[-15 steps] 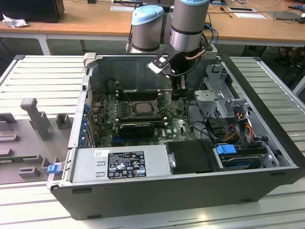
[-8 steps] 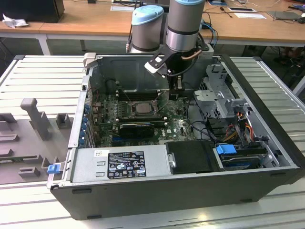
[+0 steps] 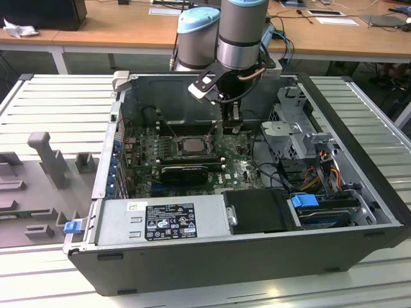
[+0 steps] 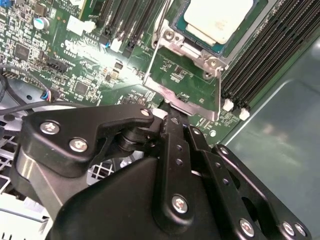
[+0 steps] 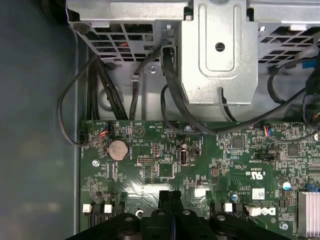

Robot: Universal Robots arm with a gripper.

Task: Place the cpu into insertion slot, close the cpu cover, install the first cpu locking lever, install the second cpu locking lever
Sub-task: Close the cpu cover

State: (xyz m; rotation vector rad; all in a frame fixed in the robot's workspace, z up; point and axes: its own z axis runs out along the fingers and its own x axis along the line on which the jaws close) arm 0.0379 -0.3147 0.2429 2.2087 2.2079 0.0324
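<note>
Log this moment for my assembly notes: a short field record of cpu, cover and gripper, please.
cpu: seated in the insertion slot, top uncovered
cpu cover: open, folded back off the cpu
gripper: at the cpu cover's free edge, fingers together; grip on it unclear
setting: open computer case, green motherboard

Exterior view: bright, even room light. In the second wrist view glare whitens the motherboard point(image 4: 117, 70) and the cpu point(image 4: 217, 17) on it; the case wall point(image 4: 280, 100) beside the motherboard looks dim, perhaps shadowed.
</note>
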